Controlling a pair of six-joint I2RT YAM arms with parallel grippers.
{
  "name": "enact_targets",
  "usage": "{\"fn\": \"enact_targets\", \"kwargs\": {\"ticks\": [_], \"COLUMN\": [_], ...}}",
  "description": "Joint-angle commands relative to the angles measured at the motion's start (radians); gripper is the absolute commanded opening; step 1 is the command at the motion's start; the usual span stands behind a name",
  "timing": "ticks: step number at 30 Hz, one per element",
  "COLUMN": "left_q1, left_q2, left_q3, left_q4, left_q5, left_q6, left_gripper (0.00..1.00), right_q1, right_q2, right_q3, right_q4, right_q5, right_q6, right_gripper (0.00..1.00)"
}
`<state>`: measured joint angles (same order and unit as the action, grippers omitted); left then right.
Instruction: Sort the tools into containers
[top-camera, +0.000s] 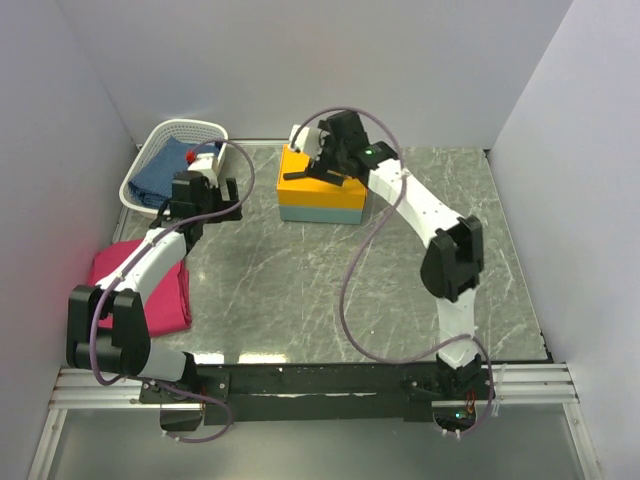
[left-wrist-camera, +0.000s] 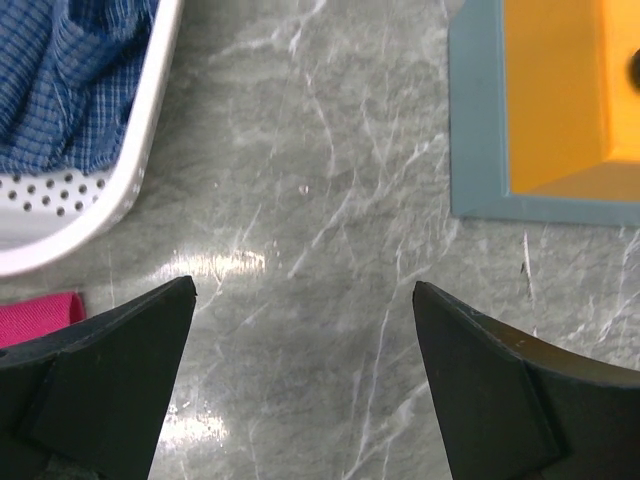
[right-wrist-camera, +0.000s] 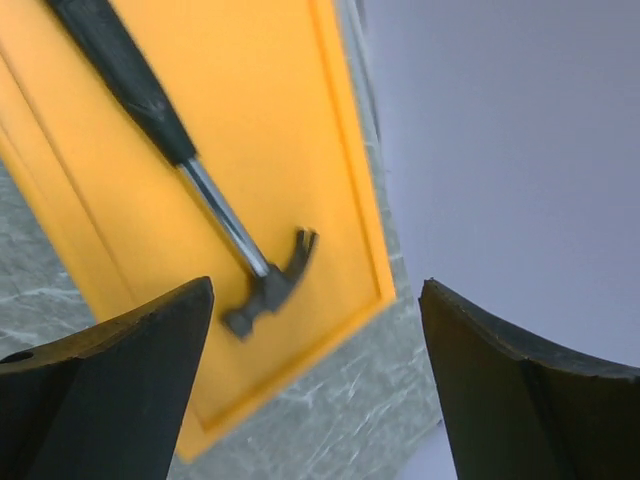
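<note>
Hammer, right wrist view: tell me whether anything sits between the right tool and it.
Nothing visible does. The right tool hangs open over the hammer, which lies uncovered on the yellow-orange top of the box, with only bare surface around it.

The left claw (left-wrist-camera: 304, 290) hangs wide open over the grey table (left-wrist-camera: 330, 180), with nothing between its two black fingers (left-wrist-camera: 110, 370). Up and to the left of the claw is a white basket (left-wrist-camera: 130, 190) with a blue cloth (left-wrist-camera: 70, 80) in it. Up and to the right of the claw is a box (left-wrist-camera: 560, 90), orange on top and blue-grey below. A pink cloth (left-wrist-camera: 35, 318) peeks in just left of the claw.
</note>
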<state>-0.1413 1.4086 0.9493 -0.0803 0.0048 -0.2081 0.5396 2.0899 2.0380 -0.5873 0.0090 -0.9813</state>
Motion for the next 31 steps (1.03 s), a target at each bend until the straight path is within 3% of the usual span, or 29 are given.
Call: {"fn": "enact_targets", "kwargs": {"ticks": [1, 3, 8, 11, 12, 14, 15, 19, 26, 31], "left_q1": [0.003, 0.003, 0.003, 0.008, 0.009, 0.022, 0.026, 0.051, 0.052, 0.051], "left_q2": [-0.039, -0.04, -0.036, -0.042, -0.049, -0.057, -0.069, -0.088, -0.103, -0.175], "left_q3": [0.088, 0.123, 0.187, 0.206, 0.209, 0.207, 0.203, 0.168, 0.117, 0.076], "left_q4": [0.04, 0.045, 0.056, 0.054, 0.053, 0.05, 0.051, 0.053, 0.073, 0.065], "left_q5": [0.015, 0.014, -0.002, -0.002, -0.002, 0.01, 0.021, 0.086, 0.132, 0.155], "left_q6": [0.018, 0.062, 0.142, 0.13, 0.119, 0.081, 0.067, 0.015, -0.008, 0.019], "left_gripper": [0.96, 0.96, 0.96, 0.96, 0.96, 0.97, 0.96, 0.96, 0.96, 0.96], "right_q1": [-0.026, -0.049, -0.124, -0.217, -0.242, -0.311, -0.314, -0.32, -0.345, -0.375], "right_q2": [-0.247, -0.325, -0.474, -0.55, -0.6, -0.696, -0.72, -0.826, -1.063, -1.07], "right_q3": [-0.097, -0.169, -0.382, -0.461, -0.537, -0.646, -0.735, -0.887, -1.072, -1.079], "right_q4": [0.196, 0.221, 0.228, 0.13, 0.124, 0.162, 0.178, 0.153, 0.207, 0.176], "right_q5": [0.077, 0.088, 0.059, -0.073, -0.183, -0.227, -0.105, 0.087, 0.151, 0.219], "right_q6": [0.231, 0.352, 0.571, 0.749, 0.815, 0.875, 0.959, 1.046, 1.029, 1.038], "right_gripper": [0.95, 1.0, 1.0, 1.0, 1.0, 1.0, 1.0, 1.0, 1.0, 1.0]}}
